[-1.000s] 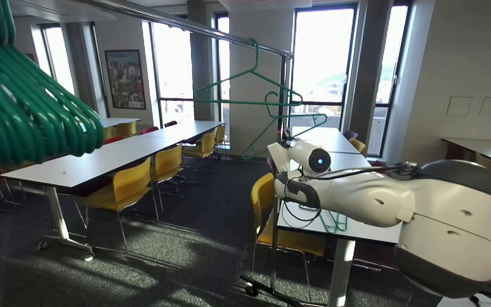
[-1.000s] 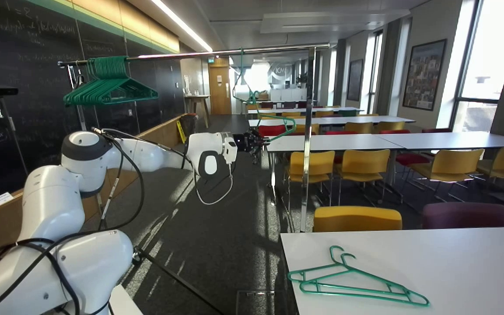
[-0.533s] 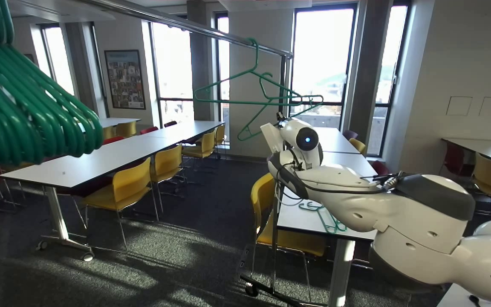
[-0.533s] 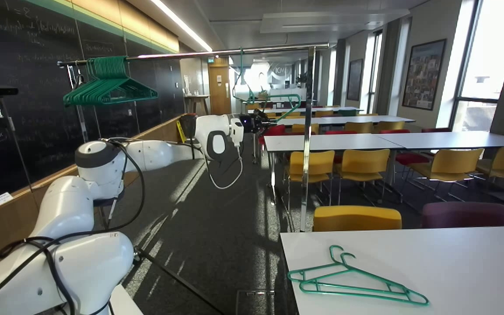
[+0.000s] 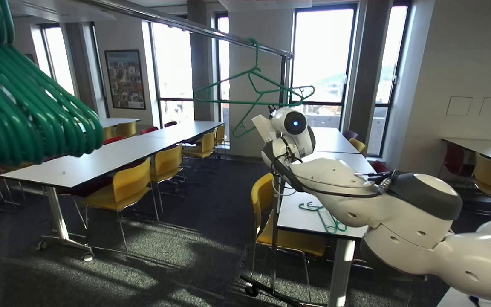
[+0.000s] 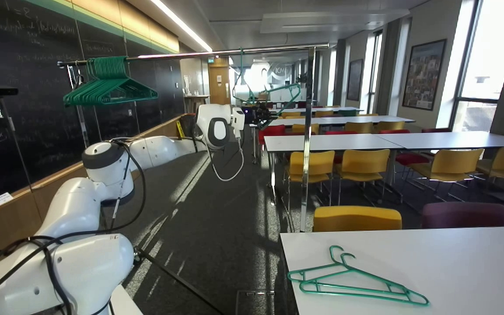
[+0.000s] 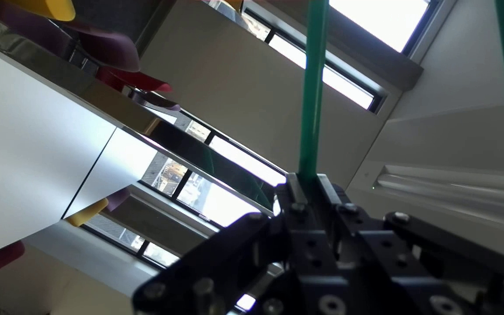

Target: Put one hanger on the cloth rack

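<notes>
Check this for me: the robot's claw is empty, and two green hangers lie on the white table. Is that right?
Not quite: the gripper isn't empty. The wrist view shows it closed on a green hanger. The rest is right: two other green hangers lie on the white table, as an exterior view shows.

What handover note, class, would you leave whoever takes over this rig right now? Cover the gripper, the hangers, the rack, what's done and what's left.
Gripper: shut on a green hanger, held tilted.
Cloth rack: its top bar carries a bunch of hangers at one end and a single hanger apart from them.
White table: two hangers lie there, overlapping.
Done: hanger grasped; in both exterior views it shows lower than the bar.
Left: probably raise it, hook it over the bar, let go. Watch the single hanger; in an exterior view the two overlap, contact unclear.
</notes>
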